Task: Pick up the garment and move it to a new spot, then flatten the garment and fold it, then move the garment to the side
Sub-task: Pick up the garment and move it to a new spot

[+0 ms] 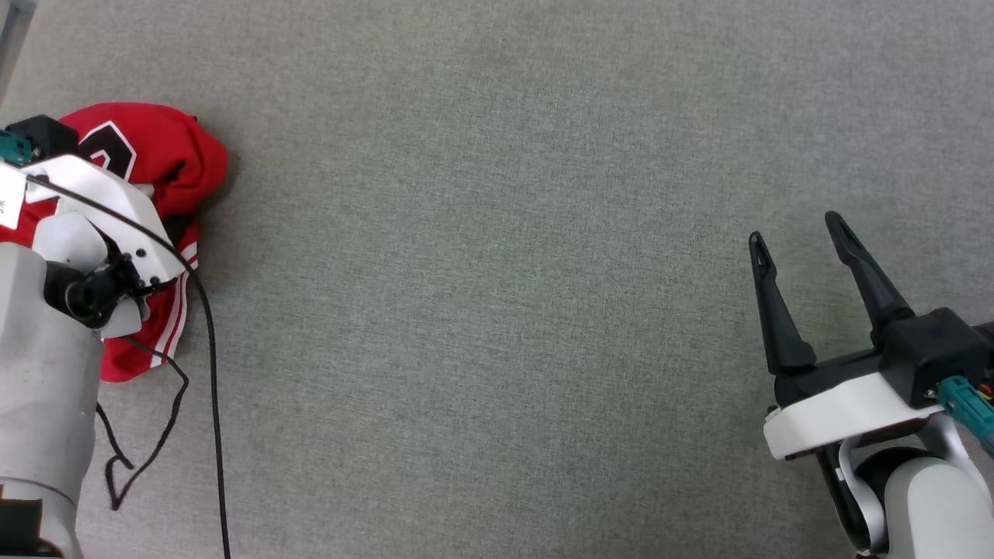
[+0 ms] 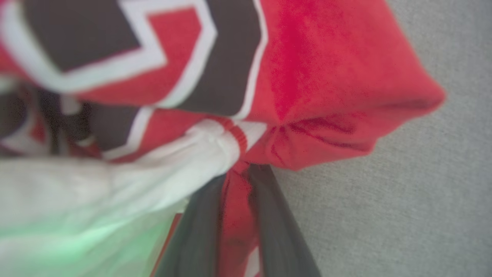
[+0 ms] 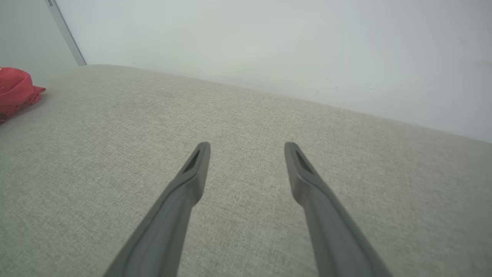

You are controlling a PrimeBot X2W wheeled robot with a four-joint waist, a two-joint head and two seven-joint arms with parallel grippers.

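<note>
The garment (image 1: 167, 155), red with white striped trim and black white-outlined lettering, lies crumpled at the far left of the grey surface. My left arm reaches over it and hides much of it. In the left wrist view, the left gripper (image 2: 236, 173) is shut on a fold of the garment (image 2: 326, 77), and red cloth is pinched between the two dark fingers beside a white sleeve. My right gripper (image 1: 794, 227) stands open at the lower right, far from the cloth. Nothing is between the fingers of the right gripper (image 3: 247, 146). The garment (image 3: 15, 90) shows as a red lump at the left edge.
A grey fabric surface (image 1: 505, 272) spreads wide between the two arms. A thin black cable (image 1: 210, 349) hangs from my left arm and loops over the surface. A pale wall (image 3: 269, 46) rises behind the surface's far edge.
</note>
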